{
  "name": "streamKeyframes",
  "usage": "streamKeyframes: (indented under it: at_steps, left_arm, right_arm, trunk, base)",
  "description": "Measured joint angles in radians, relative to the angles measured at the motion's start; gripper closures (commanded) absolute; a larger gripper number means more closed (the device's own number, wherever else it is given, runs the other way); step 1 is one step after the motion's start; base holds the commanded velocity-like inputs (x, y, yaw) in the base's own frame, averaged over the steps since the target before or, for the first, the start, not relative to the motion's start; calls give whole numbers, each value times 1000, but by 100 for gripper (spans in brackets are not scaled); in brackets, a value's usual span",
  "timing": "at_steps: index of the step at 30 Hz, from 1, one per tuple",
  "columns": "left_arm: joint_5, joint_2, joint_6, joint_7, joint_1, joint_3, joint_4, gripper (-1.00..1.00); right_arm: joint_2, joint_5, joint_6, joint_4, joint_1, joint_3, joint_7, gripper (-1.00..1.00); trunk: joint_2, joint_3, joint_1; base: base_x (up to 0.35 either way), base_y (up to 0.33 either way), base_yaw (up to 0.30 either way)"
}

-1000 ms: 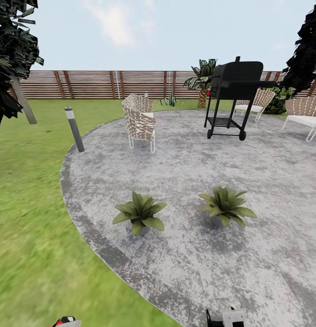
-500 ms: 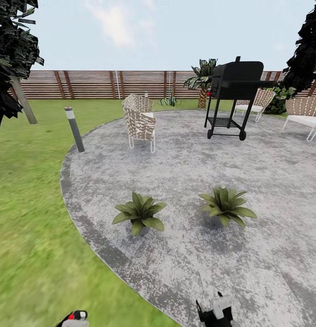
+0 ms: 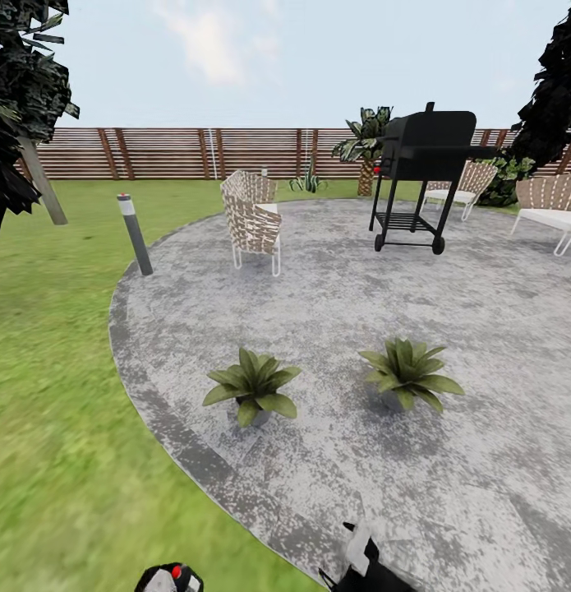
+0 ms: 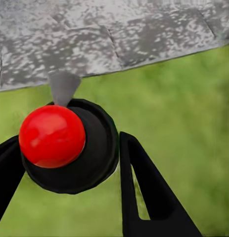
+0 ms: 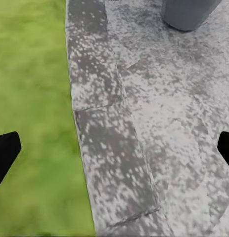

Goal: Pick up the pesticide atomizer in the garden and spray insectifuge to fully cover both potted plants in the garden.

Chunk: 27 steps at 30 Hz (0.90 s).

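While the left pincer (image 4: 65, 168) points down across the lawn (image 4: 183, 108) toward the edge of the paved patio (image 4: 119, 34), its two black fingers (image 4: 144, 192) sit either side of a round black head with a glossy red ball on it and a small grey nozzle pointing away toward the paving. This reads as the trigger end of the pesticide atomizer (image 4: 89, 158), seen end-on; the left pincer is closed around it, one finger just beside the head, the other partly cut by the frame edge. Head view: same red-dotted black head (image 3: 172, 575) low in frame, over grass.

Right pincer (image 5: 114, 153): fingers spread wide, only the two black tips (image 5: 5, 150) visible at opposite edges, nothing between them. Beyond the tips lies the border between lawn and patio stones; further ahead, the base of a grey pot (image 5: 186, 12). Head view shows the right pincer (image 3: 363, 559) low, over the patio rim.

Potted plants: both stand on the patio ahead of the pincers, well apart from them. Near plant (image 3: 252, 385) is ahead of the left pincer; second plant (image 3: 410, 374) is ahead of and outboard of the right pincer. Neither is touched.

Background beyond the plants: woven chair (image 3: 252, 218), black grill (image 3: 425, 164), bollard light (image 3: 135, 234), slatted fence (image 3: 170, 152).
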Motion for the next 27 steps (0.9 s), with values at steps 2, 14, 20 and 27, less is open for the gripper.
streamKeyframes:
  at_steps: [2,14,20,27]
  left_arm:
    - [-36,3,37,-89,-38,1,0,100]
    - [-227,-3,177,-320,-203,0,-6,100]
    - [-308,-14,191,-324,-208,1,-35,100]
    - [-353,-19,189,-324,-208,1,-43,100]
  right_arm:
    - [0,30,7,-26,-1,0,86,-100]
    - [5,56,17,-111,-7,2,258,-100]
    - [11,56,17,-113,-7,3,262,-100]
    - [53,55,124,-178,-12,5,358,100]
  trunk:
    - [0,0,0]
    - [0,0,0]
    - [0,0,0]
    - [0,0,0]
  base:
    - [0,0,0]
    - [0,0,0]
    - [0,0,0]
    - [0,0,0]
